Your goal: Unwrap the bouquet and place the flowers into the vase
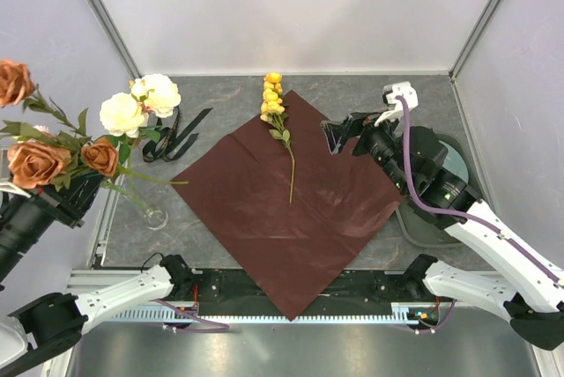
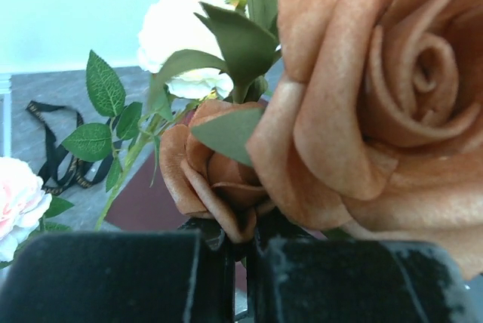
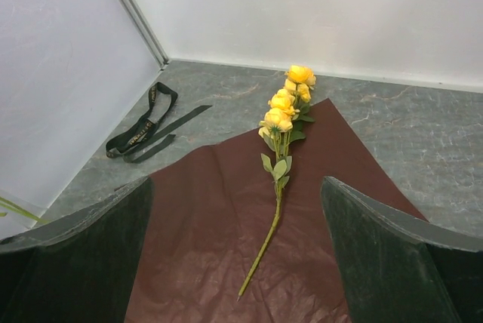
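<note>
Tabletop: grey marbled.
Left gripper: clenched on orange rose bunch.
Right gripper: released.
Risk: top-heavy bunch may tip small clear glass vase.

A grey-green plate lies at the marbled table's right edge — partly hidden.

The left arm is folded up at the left edge with its wrist raised. The left gripper points rightward, its fingers pinched tight on the stems of the flowers. The right arm reaches forward and inward, its right gripper high, spread wide and empty.
</note>
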Robot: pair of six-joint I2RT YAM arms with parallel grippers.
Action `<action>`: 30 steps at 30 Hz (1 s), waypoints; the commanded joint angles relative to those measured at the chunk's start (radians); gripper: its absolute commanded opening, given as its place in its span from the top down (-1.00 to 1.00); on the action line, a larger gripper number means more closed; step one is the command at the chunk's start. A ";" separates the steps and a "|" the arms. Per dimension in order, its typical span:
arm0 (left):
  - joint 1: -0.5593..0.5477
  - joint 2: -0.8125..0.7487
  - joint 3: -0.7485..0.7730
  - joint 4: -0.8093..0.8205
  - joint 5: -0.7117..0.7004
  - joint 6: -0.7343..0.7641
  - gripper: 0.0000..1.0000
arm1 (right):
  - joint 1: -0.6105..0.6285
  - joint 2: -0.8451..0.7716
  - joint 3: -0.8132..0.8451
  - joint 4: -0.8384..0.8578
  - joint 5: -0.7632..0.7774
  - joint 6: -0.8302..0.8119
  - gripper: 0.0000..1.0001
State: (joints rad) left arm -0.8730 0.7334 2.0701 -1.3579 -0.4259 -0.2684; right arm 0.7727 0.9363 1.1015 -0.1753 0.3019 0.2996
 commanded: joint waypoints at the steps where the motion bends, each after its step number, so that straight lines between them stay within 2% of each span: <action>1: -0.001 -0.003 -0.033 -0.182 -0.117 0.006 0.96 | -0.018 0.007 -0.009 0.020 -0.027 0.007 -0.96; 5: 0.003 -0.014 -0.041 -0.182 -0.221 0.000 0.97 | -0.039 0.013 -0.015 0.020 -0.052 0.012 -0.96; 15: 0.005 -0.023 -0.073 -0.182 -0.269 -0.012 0.97 | -0.115 0.029 -0.025 0.025 -0.132 0.041 -0.96; 22: 0.017 -0.083 -0.203 -0.182 -0.358 -0.121 0.97 | -0.139 0.052 -0.029 0.031 -0.182 0.061 -0.96; 30: 0.032 -0.075 -0.197 -0.181 -0.476 -0.207 0.97 | -0.142 0.071 -0.037 0.045 -0.211 0.067 -0.96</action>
State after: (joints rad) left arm -0.8486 0.6498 1.8652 -1.3609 -0.8055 -0.3889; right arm 0.6361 1.0073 1.0725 -0.1806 0.1165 0.3519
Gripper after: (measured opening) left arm 0.047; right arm 0.982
